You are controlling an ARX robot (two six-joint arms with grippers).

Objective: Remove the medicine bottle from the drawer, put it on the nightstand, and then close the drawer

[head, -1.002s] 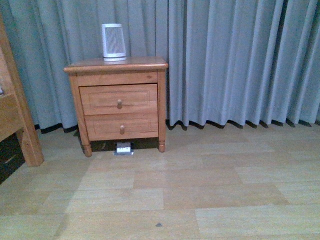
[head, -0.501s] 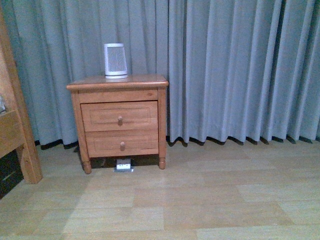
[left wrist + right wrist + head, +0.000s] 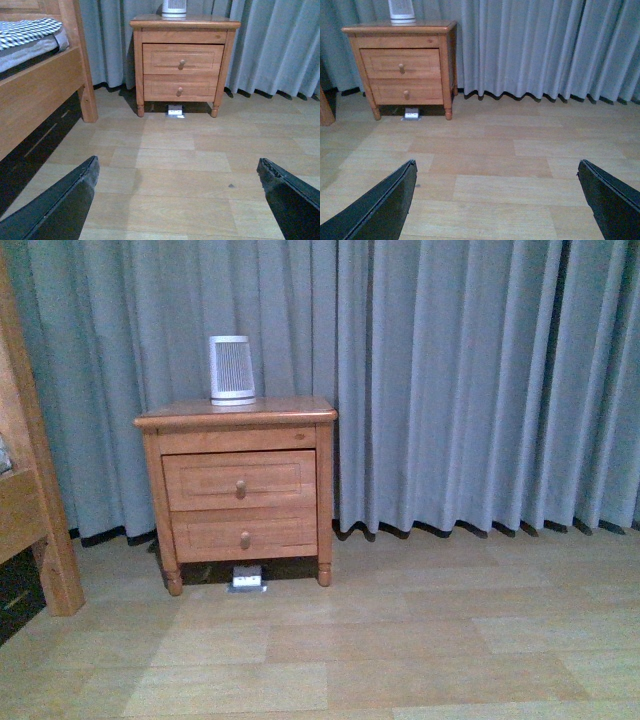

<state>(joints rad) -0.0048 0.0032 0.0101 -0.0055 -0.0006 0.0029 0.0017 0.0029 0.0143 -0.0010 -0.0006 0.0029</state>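
The orange-brown nightstand (image 3: 240, 440) stands upright on turned feet, just in front of the grey curtain (image 3: 450, 390). Its upper drawer (image 3: 200, 480) sits fully shut, round knob (image 3: 240, 488) centred on its recessed front.

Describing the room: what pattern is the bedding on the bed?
Black-and-white checked bedding, clearest in the left wrist view.

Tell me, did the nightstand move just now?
No. The nightstand sits lower in the front view, but the curtain and bed frame shifted with it, so the camera moved instead.
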